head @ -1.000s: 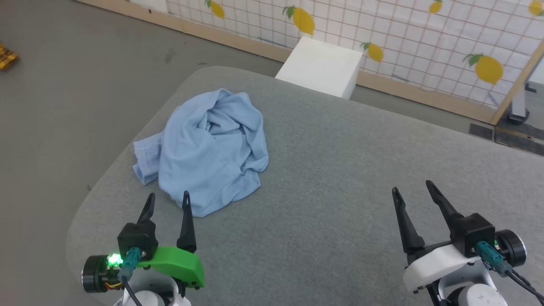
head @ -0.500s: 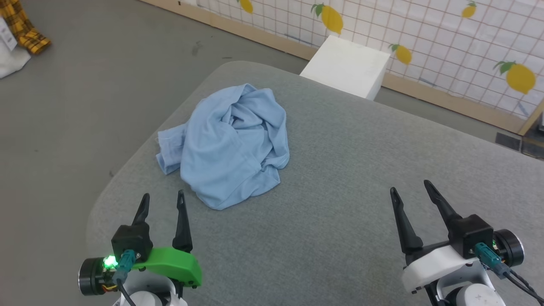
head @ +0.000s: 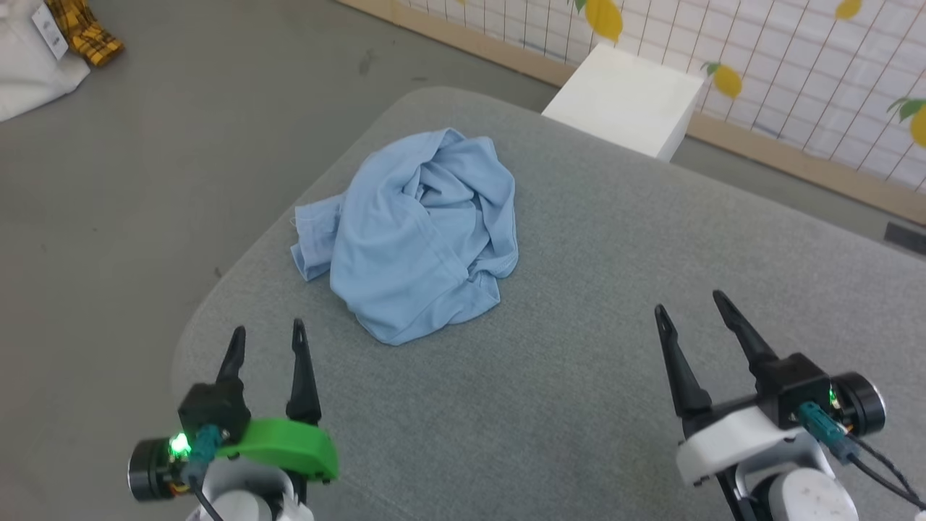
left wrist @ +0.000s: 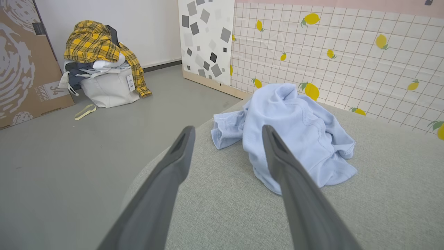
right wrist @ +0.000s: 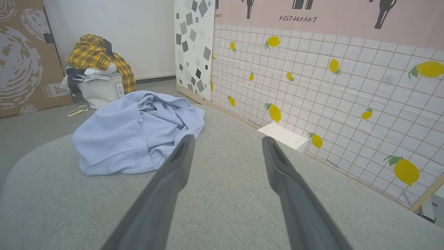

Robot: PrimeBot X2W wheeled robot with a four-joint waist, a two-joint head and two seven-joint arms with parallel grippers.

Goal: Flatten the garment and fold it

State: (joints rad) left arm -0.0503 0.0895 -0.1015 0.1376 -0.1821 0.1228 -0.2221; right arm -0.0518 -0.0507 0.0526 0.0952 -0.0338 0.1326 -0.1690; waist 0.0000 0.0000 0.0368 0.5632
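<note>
The light blue garment [head: 423,235] lies crumpled in a heap near the far left corner of the grey padded table [head: 593,289]; its collar, button and logo are hidden in the folds. It also appears as the garment [left wrist: 295,132] and the garment [right wrist: 135,132] in both wrist views. My left gripper [head: 266,334] hovers open, a short way in front of the heap's near edge, holding nothing. My right gripper [head: 691,302] is open too, far to the right of the cloth over bare table.
A white box [head: 626,98] stands past the table's far edge, against a lemon-patterned tiled wall [head: 796,65]. On the floor to the left sits a white bag piled with yellow plaid clothes [left wrist: 100,66] beside a cardboard panel [left wrist: 24,62]. The table's rounded left corner [head: 195,333] is near my left gripper.
The head camera has turned, shifting the whole scene right and slightly up. The garment keeps its shape. Both grippers stay open and hold much the same poses.
</note>
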